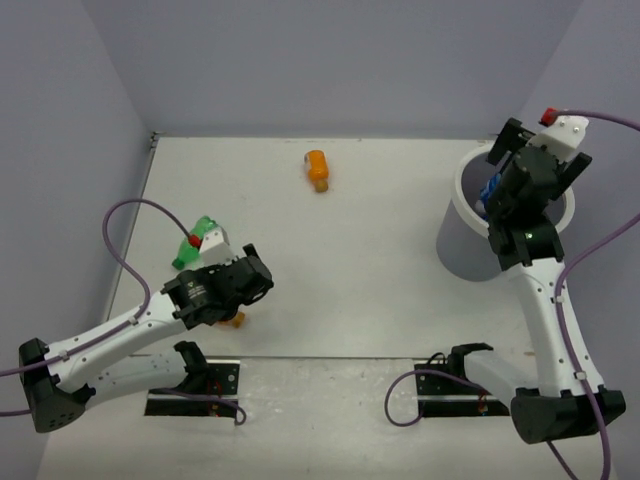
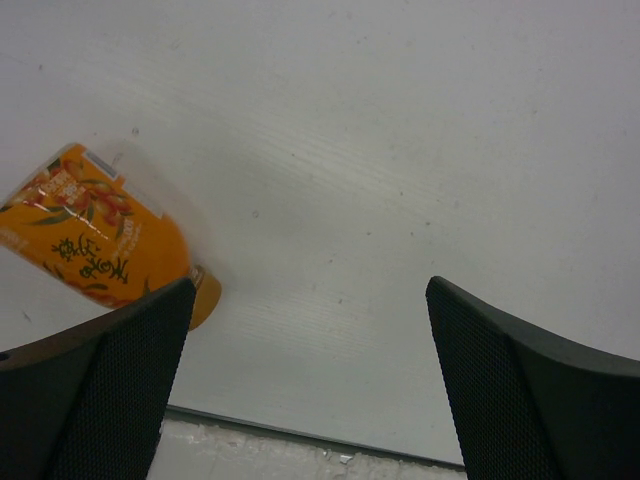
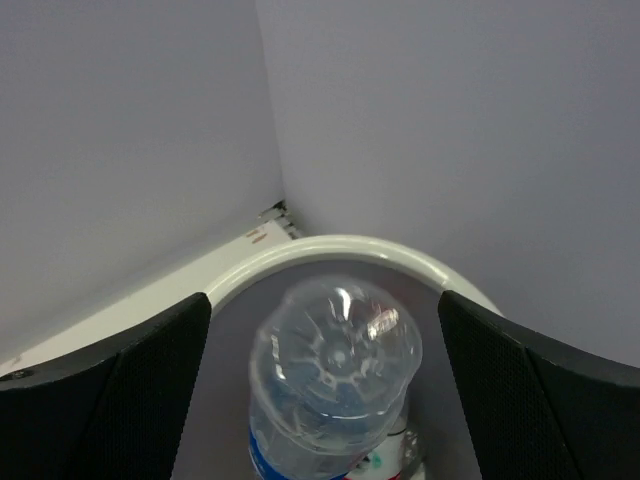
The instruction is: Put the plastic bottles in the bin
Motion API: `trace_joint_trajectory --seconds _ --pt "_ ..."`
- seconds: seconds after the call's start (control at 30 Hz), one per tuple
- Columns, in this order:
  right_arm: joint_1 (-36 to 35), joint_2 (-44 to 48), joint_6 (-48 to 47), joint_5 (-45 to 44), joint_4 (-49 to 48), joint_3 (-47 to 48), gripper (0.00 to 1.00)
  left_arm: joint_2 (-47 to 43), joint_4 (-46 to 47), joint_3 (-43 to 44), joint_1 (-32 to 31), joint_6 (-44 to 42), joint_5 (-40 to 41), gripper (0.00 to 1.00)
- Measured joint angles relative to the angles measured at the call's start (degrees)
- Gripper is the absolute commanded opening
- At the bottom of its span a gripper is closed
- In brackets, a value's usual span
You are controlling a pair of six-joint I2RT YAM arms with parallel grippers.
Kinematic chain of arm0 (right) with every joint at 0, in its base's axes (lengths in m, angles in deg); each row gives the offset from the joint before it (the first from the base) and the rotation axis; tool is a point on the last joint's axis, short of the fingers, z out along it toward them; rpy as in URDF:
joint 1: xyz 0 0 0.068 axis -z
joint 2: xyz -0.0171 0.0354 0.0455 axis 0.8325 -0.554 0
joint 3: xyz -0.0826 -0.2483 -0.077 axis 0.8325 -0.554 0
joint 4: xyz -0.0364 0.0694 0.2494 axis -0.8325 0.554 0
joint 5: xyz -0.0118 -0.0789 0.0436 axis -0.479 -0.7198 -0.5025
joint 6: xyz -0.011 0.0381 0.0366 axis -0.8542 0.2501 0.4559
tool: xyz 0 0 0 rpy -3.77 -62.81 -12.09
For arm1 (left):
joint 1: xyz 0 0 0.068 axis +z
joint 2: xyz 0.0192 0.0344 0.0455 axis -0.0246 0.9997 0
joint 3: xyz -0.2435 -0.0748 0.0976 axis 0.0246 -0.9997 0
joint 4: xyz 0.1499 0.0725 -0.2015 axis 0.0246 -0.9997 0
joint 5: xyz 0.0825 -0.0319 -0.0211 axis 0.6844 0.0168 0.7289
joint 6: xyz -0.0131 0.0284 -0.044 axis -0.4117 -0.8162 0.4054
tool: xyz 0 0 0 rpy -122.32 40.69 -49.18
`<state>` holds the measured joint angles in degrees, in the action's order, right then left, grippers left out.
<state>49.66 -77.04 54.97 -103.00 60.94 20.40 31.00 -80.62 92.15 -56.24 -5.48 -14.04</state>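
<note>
Blue-label bottle (image 3: pixel 335 385) loose in bin (image 3: pixel 330 250), between wide-open right pincer (image 3: pixel 325 298) tips. Left pincer (image 2: pixel 310 284) wide open, empty, just beside orange bottle (image 2: pixel 95 235) on worktop (image 2: pixel 400 150); second orange bottle (image 1: pixel 317 169) far back, both still to bin.

We see a clear, glossy plastic bottle (image 3: pixel 335 385) and the bin (image 3: pixel 330 250), smooth white plastic. At nine o'clock in the left wrist view, the orange bottle (image 2: pixel 95 235) carries a shiny label; the table (image 2: pixel 400 130) looks matt, the pads (image 2: pixel 110 390) textured black.

White table (image 1: pixel 380 260) enclosed by pale lavender walls (image 1: pixel 330 60).
</note>
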Motion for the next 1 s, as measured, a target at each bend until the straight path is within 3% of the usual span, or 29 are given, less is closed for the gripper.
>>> trace_joint_trajectory --seconds 0.37,0.57,0.73,0.93,1.0 --pt "0.0 11.9 12.1 13.9 10.5 -0.7 0.99 1.6 -8.5 -1.1 0.0 11.0 -0.3 1.00" --pt "-0.1 11.4 15.1 33.3 11.3 -1.0 0.99 0.8 -10.7 -2.9 0.0 15.8 0.8 1.00" --pt "-0.2 10.7 16.3 47.0 10.5 -1.6 0.99 0.9 -8.6 -5.3 1.5 14.1 1.1 1.00" --pt "-1.1 5.4 15.6 61.8 10.3 0.2 0.99 3.3 1.5 -10.2 13.4 4.5 -1.9 1.00" --pt "-2.4 2.0 14.7 66.3 10.4 1.9 0.99 3.5 3.3 -11.0 14.5 3.1 -2.6 1.00"
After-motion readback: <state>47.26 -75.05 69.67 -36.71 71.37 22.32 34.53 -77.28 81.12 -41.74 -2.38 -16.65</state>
